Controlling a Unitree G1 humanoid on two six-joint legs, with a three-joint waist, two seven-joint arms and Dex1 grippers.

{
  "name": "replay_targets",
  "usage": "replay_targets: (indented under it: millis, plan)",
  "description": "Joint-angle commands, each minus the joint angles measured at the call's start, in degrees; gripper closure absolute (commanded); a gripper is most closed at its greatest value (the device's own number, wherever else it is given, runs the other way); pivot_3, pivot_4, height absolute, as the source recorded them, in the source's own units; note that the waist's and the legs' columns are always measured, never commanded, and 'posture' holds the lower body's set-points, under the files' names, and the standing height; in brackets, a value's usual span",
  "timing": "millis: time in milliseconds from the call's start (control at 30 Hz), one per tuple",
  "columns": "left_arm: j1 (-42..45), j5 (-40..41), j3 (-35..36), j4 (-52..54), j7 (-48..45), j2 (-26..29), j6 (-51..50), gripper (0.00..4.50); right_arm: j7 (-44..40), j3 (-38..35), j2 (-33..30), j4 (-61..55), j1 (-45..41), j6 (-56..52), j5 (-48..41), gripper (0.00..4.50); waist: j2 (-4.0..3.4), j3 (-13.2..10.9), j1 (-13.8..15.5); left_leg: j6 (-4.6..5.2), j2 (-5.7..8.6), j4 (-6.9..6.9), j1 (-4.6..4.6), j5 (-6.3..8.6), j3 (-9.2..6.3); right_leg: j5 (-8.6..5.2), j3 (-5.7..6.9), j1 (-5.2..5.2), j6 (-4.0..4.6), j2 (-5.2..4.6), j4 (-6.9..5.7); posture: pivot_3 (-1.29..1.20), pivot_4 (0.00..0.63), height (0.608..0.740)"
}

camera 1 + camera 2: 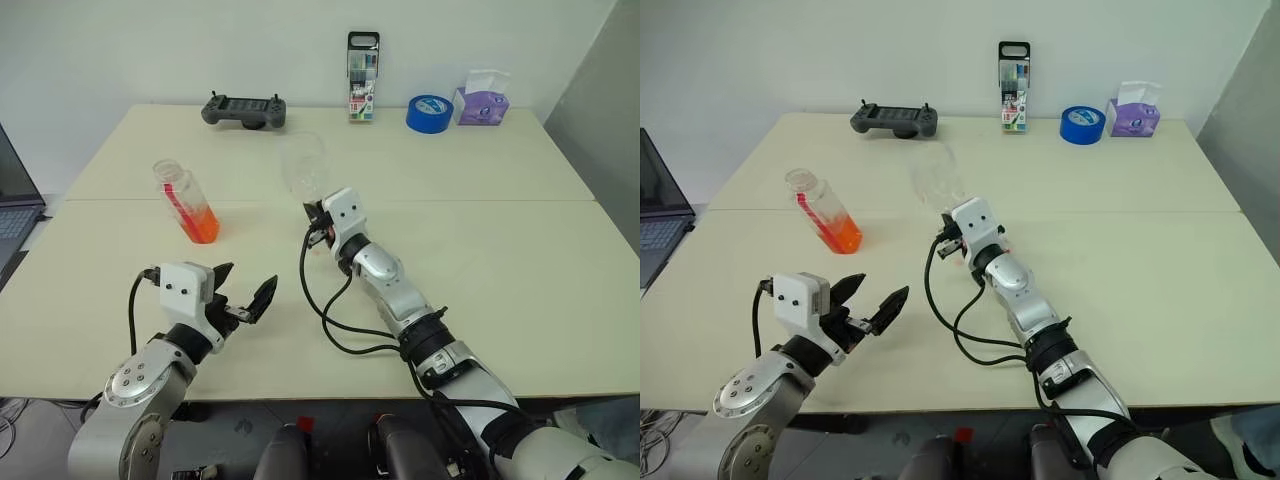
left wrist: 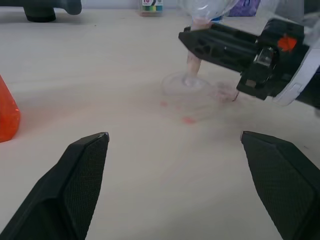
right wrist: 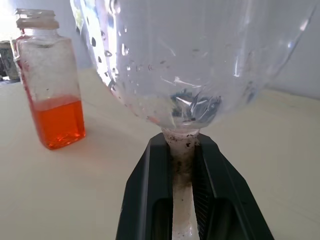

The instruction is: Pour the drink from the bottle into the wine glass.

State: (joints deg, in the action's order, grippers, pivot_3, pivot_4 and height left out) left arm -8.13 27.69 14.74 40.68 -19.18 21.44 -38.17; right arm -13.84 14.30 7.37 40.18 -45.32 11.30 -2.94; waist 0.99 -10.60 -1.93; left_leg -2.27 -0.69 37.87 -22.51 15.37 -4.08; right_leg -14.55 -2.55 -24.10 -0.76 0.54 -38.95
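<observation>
We are pinching the wine glass stem with our right gripper at frame center; our left gripper, lower left, is spread empty near the bottle.

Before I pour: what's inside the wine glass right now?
The wine glass bowl holds no drink, just droplets on its walls. The orange drink sits in the bottle. The right gripper's fingers cover part of the stem.

We see the left pincer with its two black fingers spread wide above the pale tabletop. Beyond it, the right pincer clamps the stem of the wine glass, whose foot is held above the tabletop. The drink shows orange at far left.
</observation>
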Motion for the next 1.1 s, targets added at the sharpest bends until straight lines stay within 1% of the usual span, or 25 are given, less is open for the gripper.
replay_targets:
  millis: [33,233,367,433,533,567,633,700,767,867,1000,1033,1100]
  plan:
    - [-1.9,0.5,0.7,2.5,0.1,0.9,0.3,0.0,-1.3,-0.3,2.6,1.1,-0.4,3.9,0.6,4.27,0.0,0.0,0.0,0.0,0.01,0.0,0.01,0.0,0.0,0.0,0.01,0.0,0.01,0.0,-0.01,0.0,0.15,0.74]
    - [-0.9,0.8,-0.7,2.2,0.8,0.7,0.0,0.0,0.3,-1.0,3.0,6.9,-0.7,5.6,2.2,4.28,0.0,0.0,0.0,0.0,0.03,0.04,0.01,0.0,-0.01,0.01,0.04,0.03,0.03,0.03,-0.01,0.0,0.15,0.74]
    - [0.2,0.6,-1.5,0.9,0.7,1.0,0.0,0.0,-1.2,-2.2,3.1,10.3,-0.7,5.0,1.1,4.28,0.0,0.0,0.0,0.0,0.02,0.02,0.06,0.0,0.01,0.02,0.04,0.04,0.04,0.02,-0.01,0.0,0.15,0.74]
    - [0.9,0.4,-1.8,0.0,0.4,1.2,0.1,0.0,-3.7,-2.4,3.2,11.6,-0.4,3.4,0.5,4.28,0.01,0.0,0.0,0.0,0.03,0.03,0.09,0.0,0.0,0.02,0.04,0.08,0.04,0.03,-0.02,0.0,0.15,0.74]
    - [1.8,0.3,-2.2,-0.8,0.4,1.3,0.2,0.0,-5.4,-2.9,3.1,12.5,-0.2,3.0,0.4,4.28,0.01,0.0,0.0,0.0,0.02,0.01,0.31,0.0,0.04,0.01,0.04,0.26,0.04,0.04,-0.01,0.0,0.15,0.74]
    - [2.1,0.3,-2.4,-1.0,0.5,1.4,0.2,0.0,-5.7,-2.9,2.9,12.8,-0.2,2.8,0.6,4.28,0.02,0.0,0.0,0.01,0.02,-0.02,0.51,0.0,0.03,-0.01,0.04,0.43,0.07,0.05,0.01,0.0,0.15,0.74]
    - [2.3,0.2,-2.5,-1.2,0.5,1.5,0.2,0.0,-5.9,-3.0,2.7,13.1,-0.4,2.6,1.1,4.28,0.02,0.0,0.0,0.02,0.02,-0.06,0.76,0.02,0.02,-0.14,0.04,0.68,0.25,0.06,0.03,0.0,0.15,0.74]
    - [2.5,-0.1,-3.0,-1.6,0.4,1.4,0.5,0.0,-6.1,-3.1,2.3,13.3,-0.5,2.3,1.3,3.56,0.02,0.0,-0.1,0.02,0.02,-0.06,0.77,0.02,0.02,-0.14,0.03,0.69,0.26,0.14,0.03,0.0,0.15,0.74]
    - [2.8,-0.3,-3.4,-2.1,0.4,1.3,0.8,0.0,-6.3,-3.1,2.0,13.2,-0.6,2.1,1.5,3.02,0.02,0.0,0.0,0.01,0.02,-0.06,0.74,0.02,-0.01,-0.14,0.02,0.69,0.27,0.14,0.03,0.0,0.15,0.74]
    - [3.2,-0.5,-3.7,-2.9,0.6,1.0,1.2,0.0,-6.7,-3.4,1.6,12.4,-0.5,1.7,1.8,1.93,0.01,0.0,0.0,0.01,0.01,-0.05,0.64,0.02,-0.02,-0.14,0.01,0.59,0.27,0.14,0.02,0.0,0.15,0.74]
    - [3.6,-0.8,-4.3,-4.0,1.3,0.1,1.5,0.0,-8.6,-2.1,0.7,8.0,1.3,-0.1,2.5,0.44,0.01,0.0,0.0,0.01,0.01,-0.06,0.64,0.02,-0.09,-0.14,0.02,0.6,0.27,0.14,0.02,0.0,0.15,0.74]
    - [3.5,-0.9,-4.4,-4.4,2.0,-0.8,1.8,0.0,-9.7,-1.4,0.2,5.2,2.5,-1.5,2.7,0.15,0.02,0.0,0.0,0.01,0.01,-0.06,0.64,0.02,-0.1,-0.14,0.02,0.6,0.27,0.14,0.02,0.0,0.15,0.74]
    - [3.4,-1.5,-5.0,-5.0,3.2,-2.6,2.5,0.0,-12.5,0.0,-1.7,-5.0,6.9,-7.5,2.0,0.15,0.02,0.0,0.0,0.0,0.01,-0.07,0.62,0.03,-0.1,-0.14,0.02,0.59,0.27,0.14,0.04,0.0,0.15,0.74]
